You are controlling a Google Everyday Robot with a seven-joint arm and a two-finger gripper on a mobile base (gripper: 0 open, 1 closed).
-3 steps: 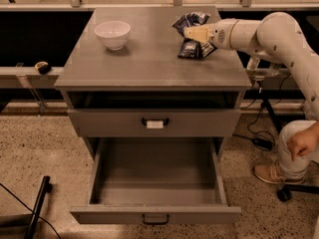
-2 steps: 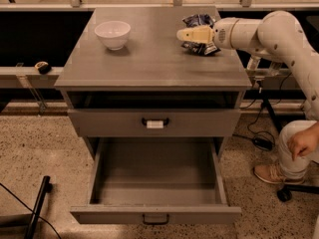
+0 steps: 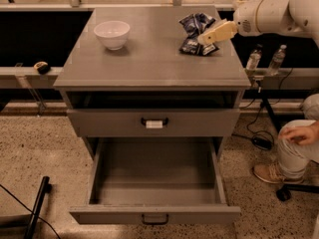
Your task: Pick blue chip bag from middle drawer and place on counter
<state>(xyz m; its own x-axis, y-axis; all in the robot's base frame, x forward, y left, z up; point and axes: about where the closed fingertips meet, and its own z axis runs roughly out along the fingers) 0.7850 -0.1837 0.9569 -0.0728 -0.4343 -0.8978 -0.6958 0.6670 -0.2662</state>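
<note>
The blue chip bag (image 3: 195, 33) lies crumpled on the counter (image 3: 149, 59), at its back right. My gripper (image 3: 205, 38) reaches in from the right and hangs over the bag's right edge; I cannot tell whether it touches the bag. The middle drawer (image 3: 154, 214) is pulled wide open below, and its grey inside holds nothing. Above it is the shut drawer front (image 3: 109, 123) whose handle bears a white tag.
A white bowl (image 3: 112, 34) stands at the counter's back left. A seated person's knee, hand and shoe (image 3: 294, 148) are at the right, beside two water bottles (image 3: 254, 59). A black pole (image 3: 37, 208) and a cable lie on the floor at the lower left.
My gripper has drawn back a little to the right, from over the bag's middle to its right edge. The bag stays on the counter.
</note>
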